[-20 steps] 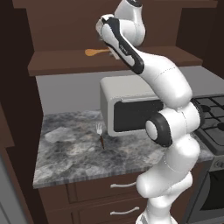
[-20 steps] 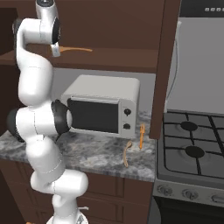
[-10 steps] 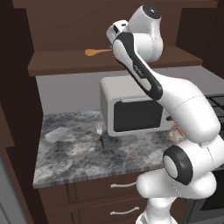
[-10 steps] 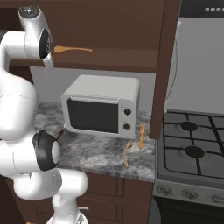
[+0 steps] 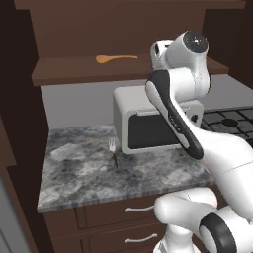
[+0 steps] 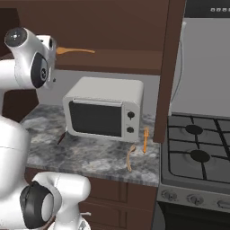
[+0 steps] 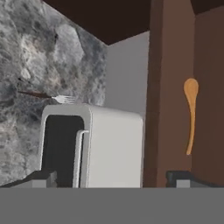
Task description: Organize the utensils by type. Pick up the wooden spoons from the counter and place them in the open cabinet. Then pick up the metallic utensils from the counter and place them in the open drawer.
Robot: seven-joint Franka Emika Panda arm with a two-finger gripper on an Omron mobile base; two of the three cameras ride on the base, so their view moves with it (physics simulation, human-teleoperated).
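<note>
Dark cabinet [image 5: 74, 71] shelf w/ one orange-tan spoon [image 5: 114, 58]; pincer [image 7: 112, 178] spread wide, empty.

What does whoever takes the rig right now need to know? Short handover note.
Claw: open, empty, looking across the microwave at the cabinet shelf.
Done: orange-tan wooden spoon lies on that shelf.
Left: paler wooden spoon and orange-handled utensil lie on the counter between microwave and stove; fork lies on the counter on the microwave's other side.
Spoon goes to the cabinet, fork and utensil to the drawer.
</note>
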